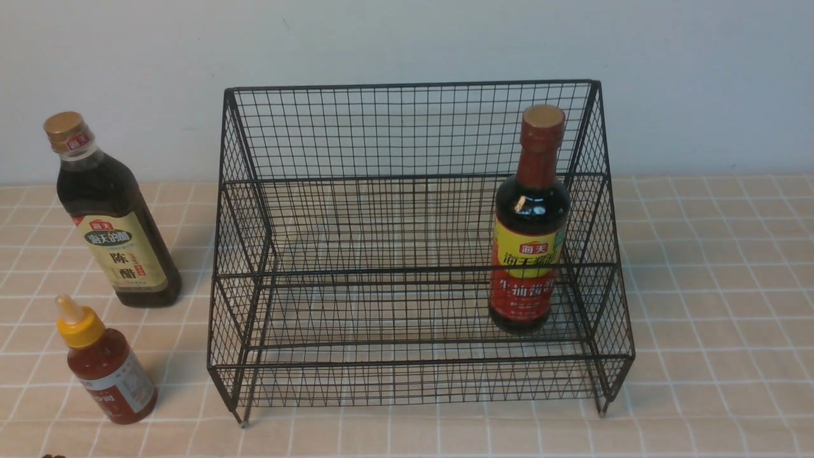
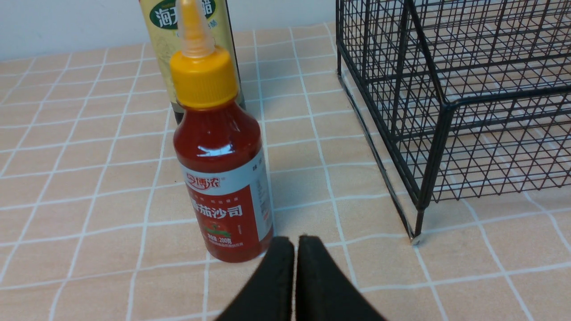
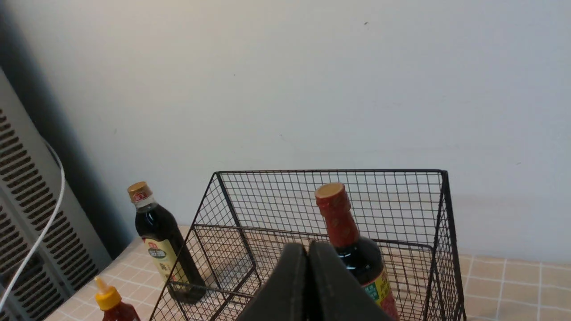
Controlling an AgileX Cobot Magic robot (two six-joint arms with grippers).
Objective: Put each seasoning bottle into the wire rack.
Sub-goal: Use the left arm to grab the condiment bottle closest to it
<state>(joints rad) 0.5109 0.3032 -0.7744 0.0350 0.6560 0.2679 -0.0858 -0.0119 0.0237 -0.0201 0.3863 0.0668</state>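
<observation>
The black wire rack (image 1: pixel 413 127) stands mid-table. The dark soy bottle (image 1: pixel 530 222) with red neck stands upright on its lower tier, right side. Left of the rack, on the table, stand the tall vinegar bottle (image 1: pixel 111 213) with gold cap and the small red sauce bottle (image 1: pixel 107 369) with yellow nozzle cap. Neither arm shows in the front view. In the left wrist view my left gripper (image 2: pixel 294 243) is shut and empty, well back from the sauce bottle (image 2: pixel 221 165). In the right wrist view my right gripper (image 3: pixel 308 247) is shut and empty, back from the soy bottle (image 3: pixel 352 243).
A tan checked cloth (image 1: pixel 712 286) covers the table, with a pale wall close behind the rack. A grey slatted unit with a white cable (image 3: pixel 31 214) stands off the table's left end. The rack's near corner leg (image 2: pixel 417 225) stands well ahead and to the right of my left gripper.
</observation>
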